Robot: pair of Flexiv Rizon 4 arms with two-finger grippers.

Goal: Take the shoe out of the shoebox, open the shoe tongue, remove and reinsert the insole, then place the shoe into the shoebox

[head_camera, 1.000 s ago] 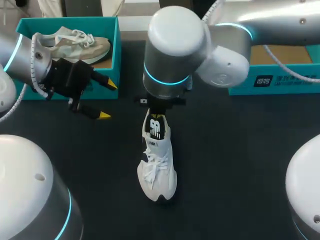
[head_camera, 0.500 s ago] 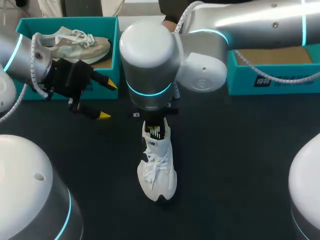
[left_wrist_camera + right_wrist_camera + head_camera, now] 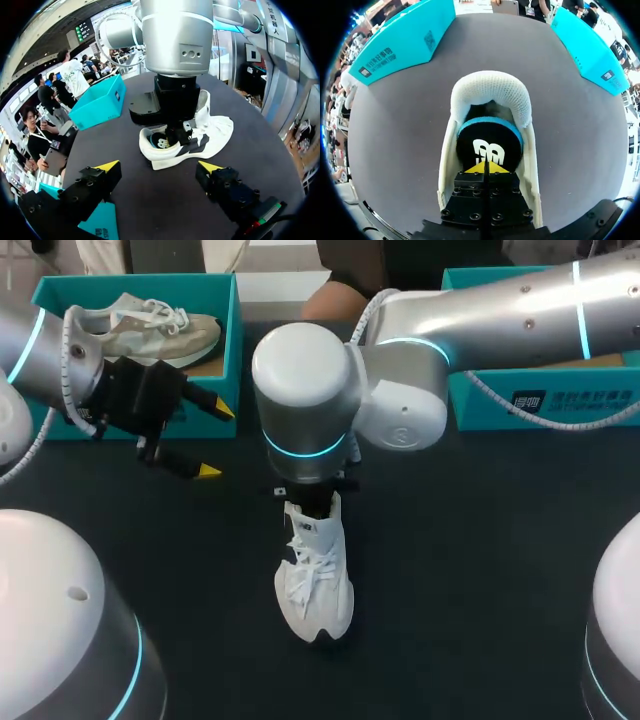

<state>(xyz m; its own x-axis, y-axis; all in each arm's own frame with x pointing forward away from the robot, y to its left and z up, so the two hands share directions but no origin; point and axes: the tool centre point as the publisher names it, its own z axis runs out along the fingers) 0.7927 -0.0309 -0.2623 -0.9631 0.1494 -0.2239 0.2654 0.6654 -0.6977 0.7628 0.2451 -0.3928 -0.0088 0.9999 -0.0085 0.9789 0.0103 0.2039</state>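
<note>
The right gripper [image 3: 485,167] has dropped into the shoe [image 3: 315,580] at mid-tabletop, tips pressed together on the insole [image 3: 490,145], likely pushing it back in, while the left gripper [image 3: 215,440] hangs wide open.

— What sort of place was it?
— A robot work bench, a test or demo rig by its look.
— What told you so?
— My left arm [image 3: 40,350] and right arm [image 3: 500,310] reached over one dark table [image 3: 480,570]. It bore a teal shoebox [image 3: 230,350], a second shoebox [image 3: 560,405] and a white shoe [image 3: 315,580].
</note>
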